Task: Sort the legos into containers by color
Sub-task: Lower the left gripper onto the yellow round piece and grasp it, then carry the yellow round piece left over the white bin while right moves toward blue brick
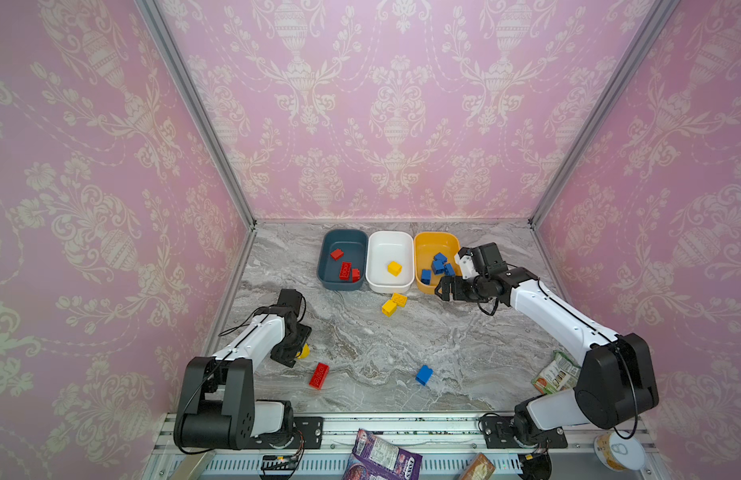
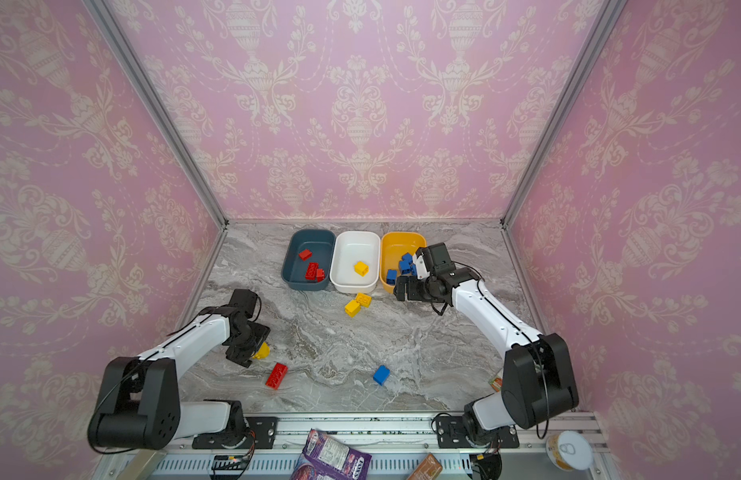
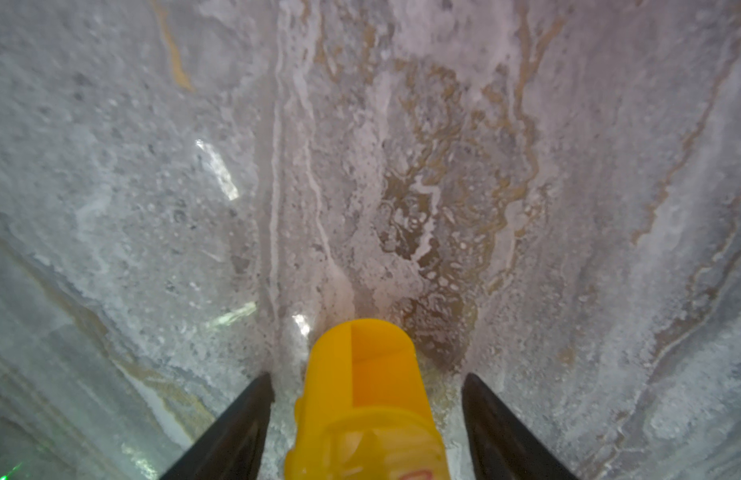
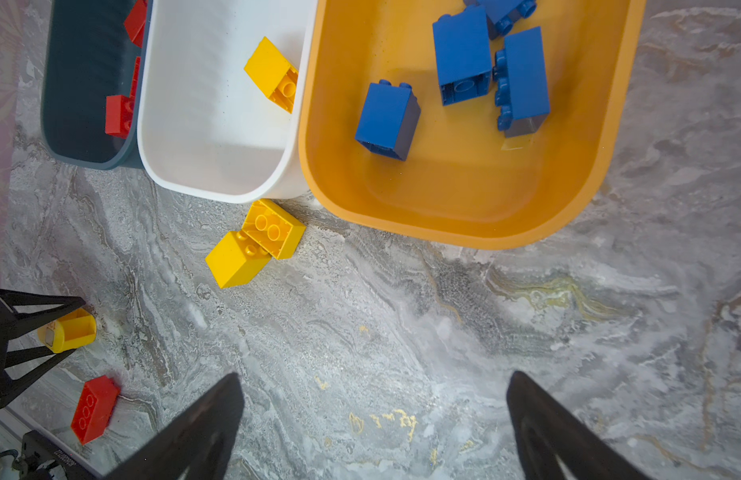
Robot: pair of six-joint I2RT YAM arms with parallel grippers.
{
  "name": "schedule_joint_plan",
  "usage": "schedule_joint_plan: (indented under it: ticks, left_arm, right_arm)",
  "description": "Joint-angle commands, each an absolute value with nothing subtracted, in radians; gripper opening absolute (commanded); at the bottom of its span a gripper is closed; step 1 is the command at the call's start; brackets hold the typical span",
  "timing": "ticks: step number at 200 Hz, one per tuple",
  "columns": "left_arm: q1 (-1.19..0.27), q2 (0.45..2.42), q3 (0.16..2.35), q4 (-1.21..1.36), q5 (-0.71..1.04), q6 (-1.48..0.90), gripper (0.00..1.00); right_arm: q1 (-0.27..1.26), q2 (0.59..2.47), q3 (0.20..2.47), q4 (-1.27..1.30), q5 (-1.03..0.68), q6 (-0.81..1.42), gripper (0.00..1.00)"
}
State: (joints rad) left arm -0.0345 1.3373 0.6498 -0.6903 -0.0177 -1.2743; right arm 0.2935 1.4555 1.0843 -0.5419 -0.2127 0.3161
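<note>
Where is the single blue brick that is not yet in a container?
In both top views the blue brick lies alone on the marble table, near its front edge, right of the loose red brick.

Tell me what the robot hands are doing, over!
Left gripper open, straddling round yellow piece. Right gripper open, empty. Two yellow bricks lie before white tub.

The workspace contains three containers: one teal tub (image 1: 343, 243), one white tub (image 1: 390, 245) and one orange tub (image 1: 429, 249). The red bricks (image 1: 345, 270) number four, the blue bricks (image 1: 424, 375) five, the square yellow bricks (image 1: 394, 268) three. One round yellow piece (image 3: 362, 395) is present. Three snack packets (image 1: 381, 455) and one tin can (image 1: 620, 451) complete the inventory.
</note>
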Motion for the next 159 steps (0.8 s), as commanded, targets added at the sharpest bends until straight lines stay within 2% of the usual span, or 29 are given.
schedule_joint_plan:
  ticks: [1,82,159]
  left_arm:
    - [-0.028,1.371,0.639,-0.635,0.008,-1.289,0.69]
    - [-0.028,1.340,0.623,-0.621,0.017,-1.277,0.47]
    - [-0.028,1.268,0.665,-0.664,-0.006,-1.229,0.43]
  right_arm:
    - [0.299,1.427,1.072,-0.569,-0.202,0.332,1.00]
    - [0.304,1.417,1.066,-0.574,-0.195,0.341,1.00]
    - [0.305,1.386,1.033,-0.571,-0.195,0.357,1.00]
